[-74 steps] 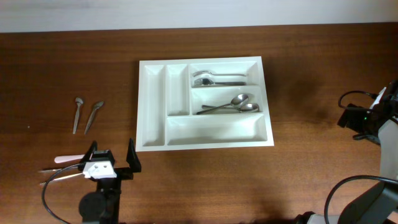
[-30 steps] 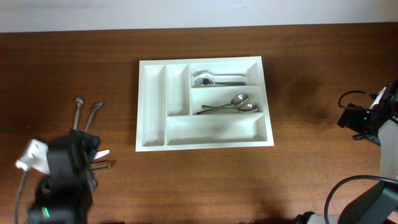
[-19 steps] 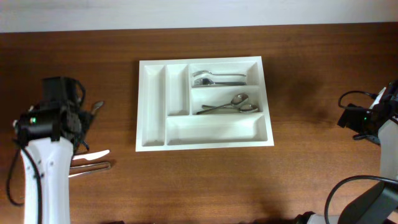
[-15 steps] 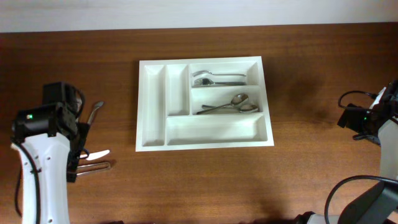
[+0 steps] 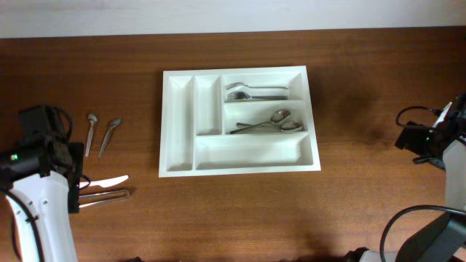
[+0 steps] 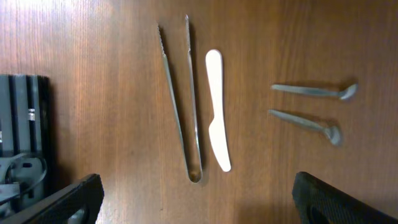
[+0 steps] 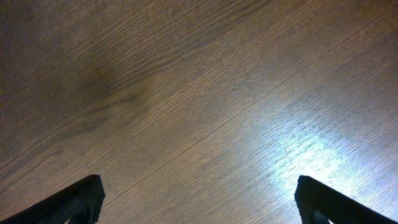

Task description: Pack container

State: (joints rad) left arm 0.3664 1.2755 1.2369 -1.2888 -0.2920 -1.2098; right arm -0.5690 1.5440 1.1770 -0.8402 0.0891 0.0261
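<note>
The container [image 5: 179, 116] is a white cutlery tray at the table's middle. Forks [image 5: 255, 92] lie in its upper right compartment and spoons [image 5: 271, 124] in the one below. Left of it, on the bare wood, lie two small spoons [image 5: 100, 133], a white knife [image 5: 109, 180] and metal tongs [image 5: 108, 194]. The left wrist view looks down on the tongs [image 6: 183, 99], the knife [image 6: 216, 112] and the small spoons [image 6: 308, 107]. My left gripper [image 6: 199, 206] hangs open above them, holding nothing. My right gripper [image 7: 199, 205] is open over bare wood.
My left arm [image 5: 36, 156] stands at the table's left edge, just left of the loose cutlery. My right arm [image 5: 429, 140] with its cable sits at the far right edge. A dark block [image 6: 22, 124] shows at the left of the left wrist view.
My left arm has swung from over the tongs and knife toward the table's left edge, uncovering their right ends. The right arm and the tray have not moved.
</note>
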